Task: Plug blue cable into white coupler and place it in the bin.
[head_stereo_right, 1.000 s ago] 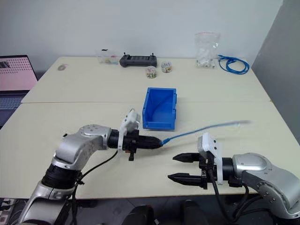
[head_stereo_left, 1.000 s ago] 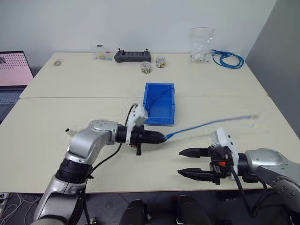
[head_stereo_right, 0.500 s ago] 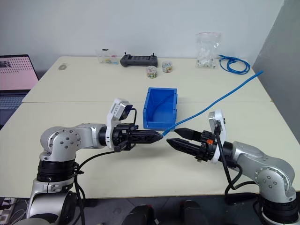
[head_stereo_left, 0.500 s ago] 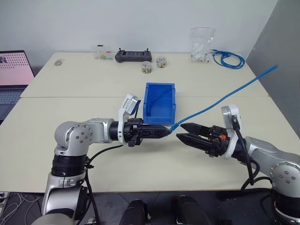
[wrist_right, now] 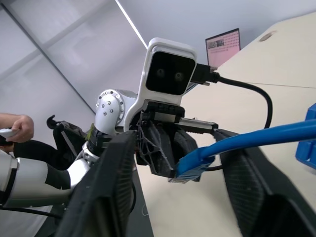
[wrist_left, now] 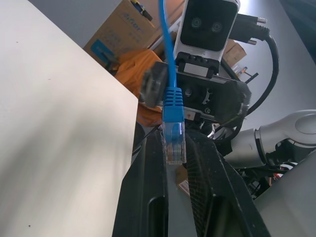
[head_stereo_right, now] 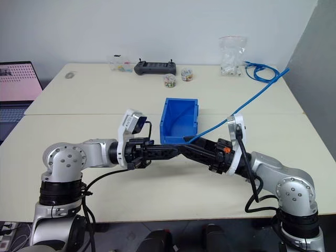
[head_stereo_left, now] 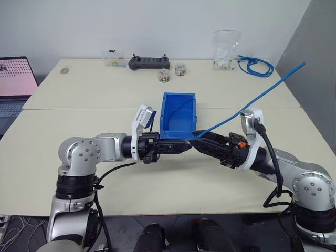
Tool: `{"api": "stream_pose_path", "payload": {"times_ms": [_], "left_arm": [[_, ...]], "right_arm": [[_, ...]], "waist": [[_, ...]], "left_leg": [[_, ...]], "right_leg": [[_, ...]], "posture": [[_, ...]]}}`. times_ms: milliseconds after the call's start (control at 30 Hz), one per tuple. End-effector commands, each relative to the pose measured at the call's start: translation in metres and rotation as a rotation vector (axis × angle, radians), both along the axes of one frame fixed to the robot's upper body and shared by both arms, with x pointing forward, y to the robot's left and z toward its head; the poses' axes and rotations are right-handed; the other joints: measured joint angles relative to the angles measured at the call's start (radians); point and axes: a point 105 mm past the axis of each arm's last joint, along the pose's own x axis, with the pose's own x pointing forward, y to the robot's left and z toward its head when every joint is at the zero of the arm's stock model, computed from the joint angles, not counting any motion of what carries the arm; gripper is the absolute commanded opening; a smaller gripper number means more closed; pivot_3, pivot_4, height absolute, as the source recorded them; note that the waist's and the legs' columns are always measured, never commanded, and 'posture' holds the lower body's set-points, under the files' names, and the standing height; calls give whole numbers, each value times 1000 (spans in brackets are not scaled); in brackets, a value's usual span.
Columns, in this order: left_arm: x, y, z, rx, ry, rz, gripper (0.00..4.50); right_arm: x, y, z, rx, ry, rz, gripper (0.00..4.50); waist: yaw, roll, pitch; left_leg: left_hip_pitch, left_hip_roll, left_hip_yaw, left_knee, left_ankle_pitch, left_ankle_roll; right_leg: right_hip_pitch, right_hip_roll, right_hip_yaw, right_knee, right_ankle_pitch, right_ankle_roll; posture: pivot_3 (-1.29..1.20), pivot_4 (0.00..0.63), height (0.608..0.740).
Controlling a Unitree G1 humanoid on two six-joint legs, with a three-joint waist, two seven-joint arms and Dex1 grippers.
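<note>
- Thin light-blue network cable [head_stereo_left: 247, 107]: its clear plug end [wrist_left: 174, 143] sits pinched between the left gripper [head_stereo_left: 187, 145] fingers, plug tip pointing back toward the wrist, blue boot sticking out past the fingertips.
- Left jaws closed on that plug; left forearm lies level above the near half of the worktop [head_stereo_left: 79, 126], pointing toward the robot's right.
- Right gripper [head_stereo_left: 197, 142] meets the left one tip to tip, just in front of the small bright-blue plastic bin [head_stereo_left: 178, 116]; in the right wrist view its two black fingers [wrist_right: 106, 182] stand apart on either side of the cable's blue boot, not pressing it.
- Right forearm level, pointing toward the robot's left.
- Cable rises from the grippers up and away toward the worktop's right edge, free end in the air.
- Bin sits open-topped at worktop centre.
- White coupler: cannot tell where.
</note>
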Motion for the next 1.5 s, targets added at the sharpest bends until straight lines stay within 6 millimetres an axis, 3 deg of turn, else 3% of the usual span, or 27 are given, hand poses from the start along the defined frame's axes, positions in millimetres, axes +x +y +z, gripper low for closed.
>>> {"api": "stream_pose_path", "payload": {"times_ms": [33, 233, 533, 600, 900, 1200, 1333, 1500], "left_arm": [[-3, 1, 9, -26, -48, -3, 237], [-2, 1, 8, -29, -54, -2, 237], [3, 0, 9, -61, -79, 19, 237], [3, 1, 10, -65, -77, 14, 937], [0, 6, 13, -76, -74, 9, 2570], [-7, 39, 17, -29, -120, 160, 4400], [5, 64, -1, 88, -211, 483, 4500], [-4, 90, -41, 212, -175, 780, 4500]], "right_arm": [[-8, 4, 8, 8, -27, 56, 1368], [-11, 4, 7, -8, -18, 77, 49], [-13, 7, 8, -5, -16, 91, 47], [-13, 8, 8, -5, -15, 89, 47], [-6, 4, 7, -16, -29, 39, 44], [25, -18, -1, -103, -64, -115, 43], [34, -25, -5, -148, -93, -150, 40], [39, -27, -13, -182, -98, -172, 39]], "waist": [[0, 0, 0], [0, 0, 0], [0, 0, 0], [0, 0, 0], [0, 0, 0], [-2, 0, 0], [0, 0, 0], [0, 0, 0]], "left_leg": [[0, 0, 0, 0, 0, 0], [0, 0, 0, 0, 0, 0], [0, 0, 0, 0, 0, 0], [0, 0, 0, 0, 0, 0], [0, 0, 0, 0, 0, 0], [0, 0, 0, -1, 0, 0], [0, 1, 1, -1, 0, 0], [0, 1, 1, -2, 0, 0]], "right_leg": [[0, 0, 0, 0, 0, 0], [0, 0, 0, 0, 0, 0], [0, 0, 0, 0, 0, 0], [0, 0, 0, 0, 0, 0], [0, 0, 0, -1, 0, 0], [0, 0, 0, -1, 0, 0], [-1, 0, 1, -1, 0, 0], [-1, 0, 3, -3, 0, 0]], "posture": [[0, 150, 740], [0, 150, 740], [0, 150, 740], [0, 150, 740], [0, 150, 740], [0, 150, 740], [0, 150, 740], [0, 150, 740]]}}
